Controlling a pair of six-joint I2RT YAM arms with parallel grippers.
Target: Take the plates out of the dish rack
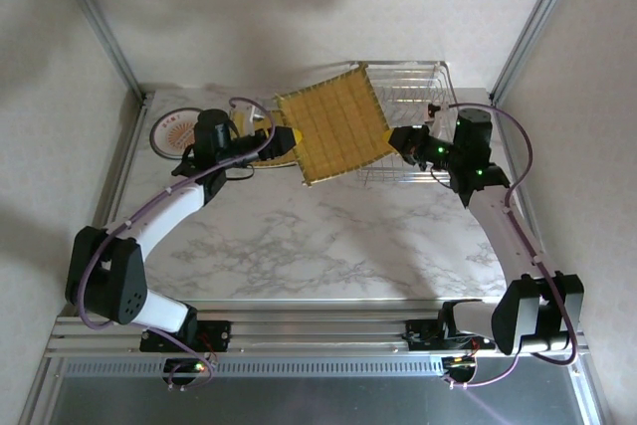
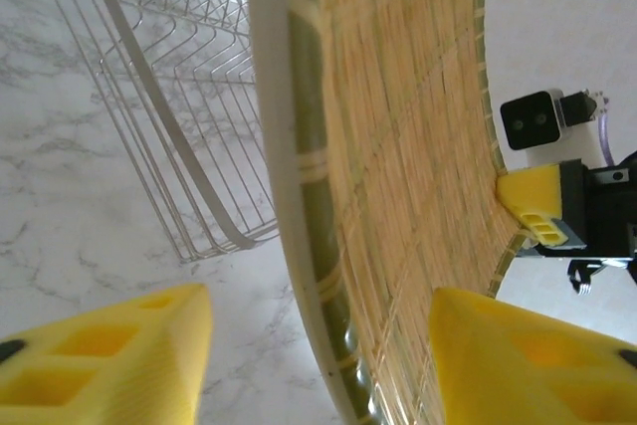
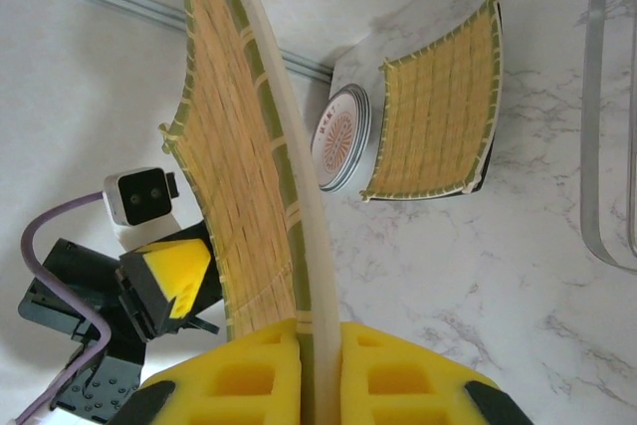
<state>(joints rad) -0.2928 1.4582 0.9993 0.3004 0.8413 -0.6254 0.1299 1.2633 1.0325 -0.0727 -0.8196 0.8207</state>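
item: square yellow woven-pattern plate [image 1: 333,136], held roughly flat in the air over the white marbled table [image 1: 328,236], just beside the silver wire dish rack [image 1: 408,72]. my right gripper [image 3: 318,355] pinched its pale rim, and my left gripper [image 2: 318,335] stood spread astride the opposite edge, not yet biting. risk, as i judged it: if the right released before the left had clamped, the plate could pivot, slip and fall onto the table.
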